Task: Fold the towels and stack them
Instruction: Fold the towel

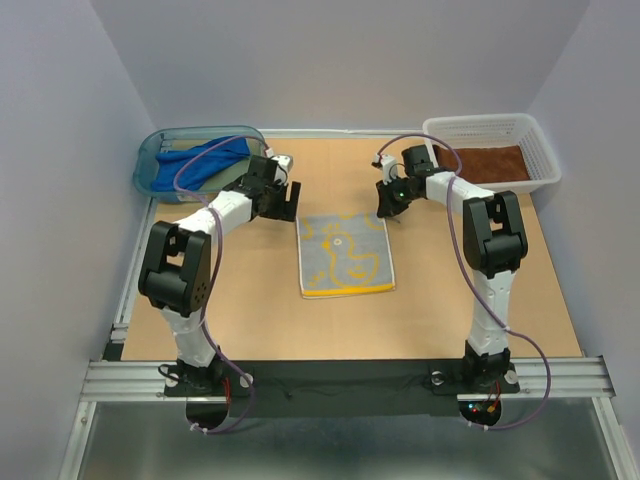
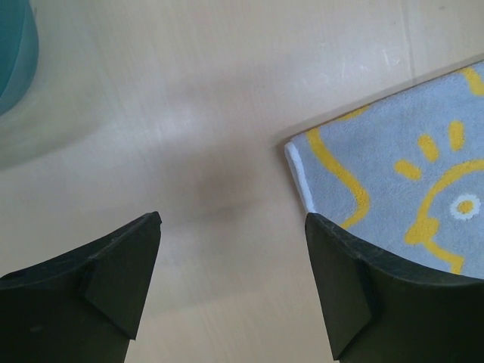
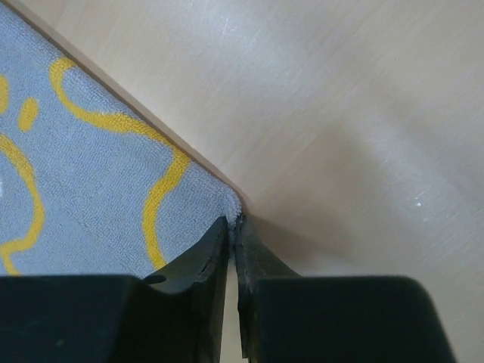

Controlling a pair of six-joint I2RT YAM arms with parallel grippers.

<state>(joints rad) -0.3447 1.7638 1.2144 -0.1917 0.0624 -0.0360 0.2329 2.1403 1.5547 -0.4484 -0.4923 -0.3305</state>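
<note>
Your duck towel (image 1: 346, 255) lies flat in the middle of the table (image 1: 250, 320). It is grey with a yellow duck. Your right gripper (image 3: 234, 223) is pinched tight on its far right corner. Your left gripper (image 2: 232, 223) hangs just beside the far left corner, fingers wide apart, holding nothing.

The blue towel (image 1: 215, 158) sits bunched in the tub (image 1: 150, 160), partly hidden by your left arm (image 1: 215, 215). The brown towel (image 1: 490, 162) lies in the basket (image 1: 540, 150); you cannot tell how it is folded. Both wrist views cut off most of the duck towel.

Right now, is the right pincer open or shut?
Shut. In the wrist view the right pincer has its jaws together, pinching a corner of the duck towel.
</note>
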